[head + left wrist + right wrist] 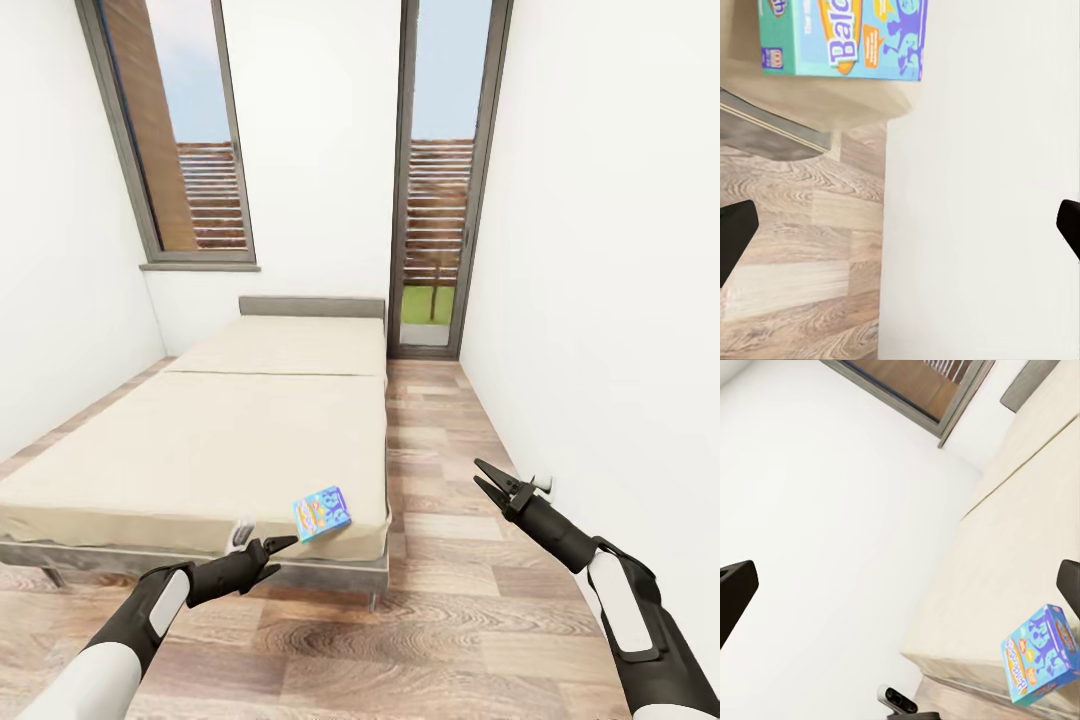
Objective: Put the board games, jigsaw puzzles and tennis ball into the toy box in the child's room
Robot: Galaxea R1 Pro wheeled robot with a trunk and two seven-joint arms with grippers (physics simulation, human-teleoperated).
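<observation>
- From my head camera I look down a narrow white-walled room: the bed (200,440) with its cream mattress lies ahead on the left, and wood-plank floor (440,620) runs along its right side.
- A light-blue board game (322,513) lies flat on the mattress at the near right corner, close to the edge.
- My left gripper (278,548) hangs just in front of the bed's near edge, beside that corner, empty, with its fingers spread wide apart and not touching the box.
- My right gripper (487,479) is over the floor near the right wall, well apart from the bed, its jaws spread and holding nothing.
- My left wrist camera shows the box (844,37) close up, with its printed lettering and cartoon figures, sitting above the bed frame and floor.
- My right wrist camera takes in the box (1042,656) from farther off, with the length of the mattress (1020,547) and a window frame (922,390).
</observation>
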